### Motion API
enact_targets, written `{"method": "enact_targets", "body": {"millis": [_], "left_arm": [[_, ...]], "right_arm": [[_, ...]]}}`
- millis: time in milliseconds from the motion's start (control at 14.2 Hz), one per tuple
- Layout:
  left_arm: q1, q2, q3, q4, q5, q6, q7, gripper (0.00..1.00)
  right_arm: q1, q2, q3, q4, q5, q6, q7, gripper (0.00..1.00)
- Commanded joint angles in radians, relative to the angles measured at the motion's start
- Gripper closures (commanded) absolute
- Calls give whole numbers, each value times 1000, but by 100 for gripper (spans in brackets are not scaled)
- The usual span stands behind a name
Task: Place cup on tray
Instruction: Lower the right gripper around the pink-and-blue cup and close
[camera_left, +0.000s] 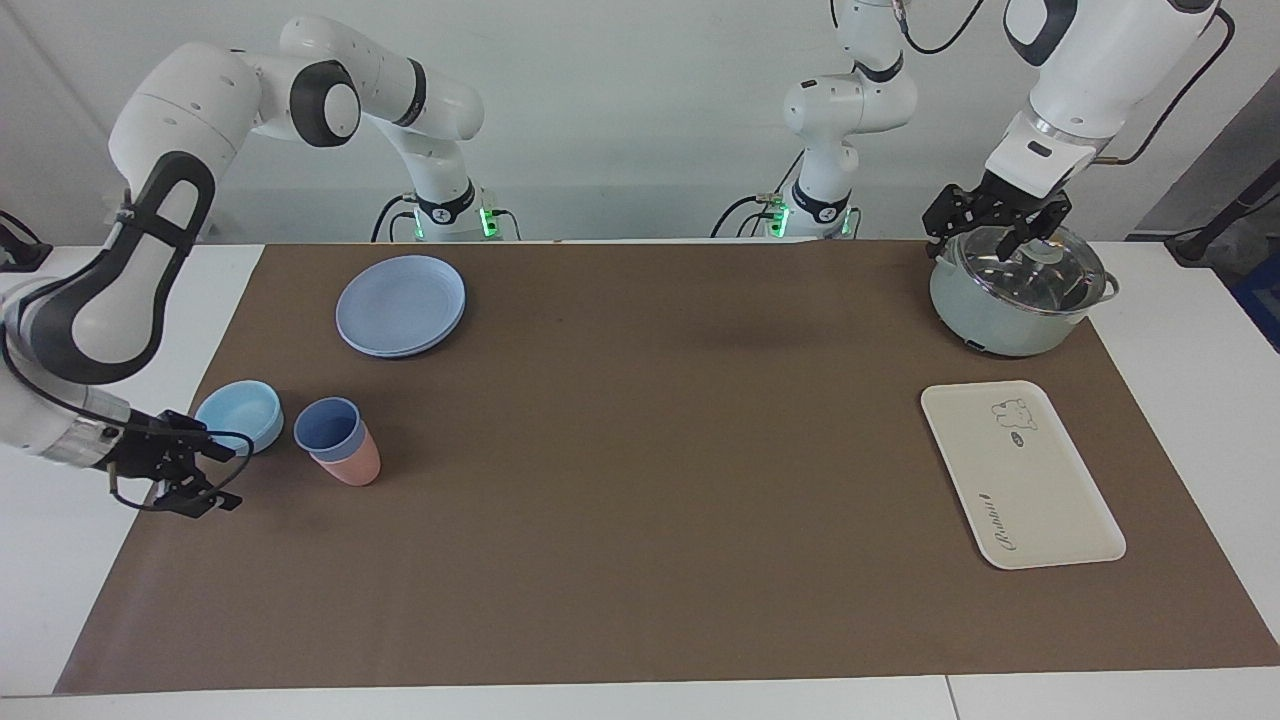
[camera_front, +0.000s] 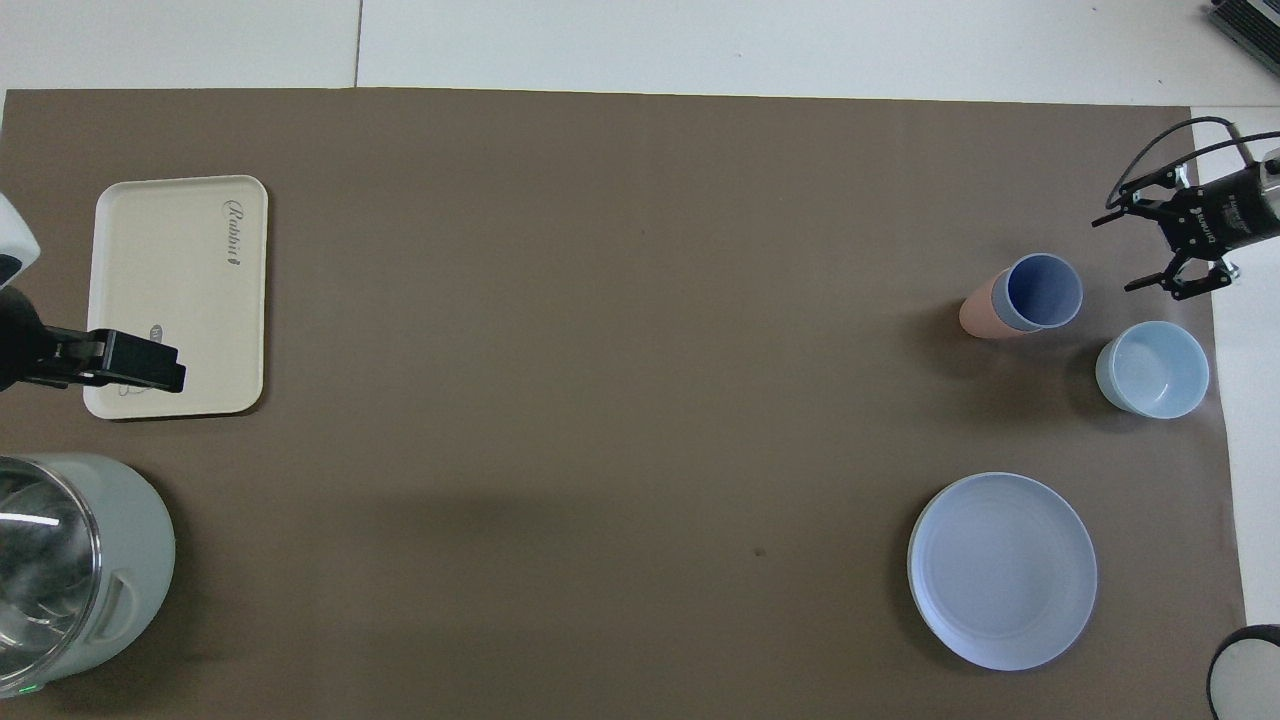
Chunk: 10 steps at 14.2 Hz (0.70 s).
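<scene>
Your view, lower left of facing frame: right gripper (camera_left: 205, 475) with jaws spread and holding nothing, beside it periwinkle cup (camera_left: 328, 427) nested in pink cup (camera_left: 352, 464), cream tray (camera_left: 1020, 472) right of frame, left gripper (camera_left: 1005, 228) high up near tray, jaws unreadable.

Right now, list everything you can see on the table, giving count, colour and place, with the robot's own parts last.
cup: one, periwinkle blue, nested in the pink cup
pink cup: one, pink, beside the bowl, right arm's end
bowl: one, light blue, beside the cups
plate: one, blue, nearer the robots than the cups
tray: one, cream, left arm's end
pot: one, pale green, glass lid, nearer the robots than the tray
mat: one, brown, covering the table
right hand: one, open, beside the bowl
left hand: one, high up near the tray
</scene>
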Motion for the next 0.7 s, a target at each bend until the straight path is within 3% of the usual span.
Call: {"method": "enact_targets", "body": {"millis": [0,141,634], "left_arm": [[13,-26,-5,-28,9,12,10,0],[13,-26,-5,-28,9,12,10,0],[13,-26,-5,-28,9,12,10,0]], "right_arm": [[5,11,5,23,101,-38,107,9],[1,-30,4,-107,120,-25,116,9],[-6,-145,4,-396,268,69,127,9]]}}
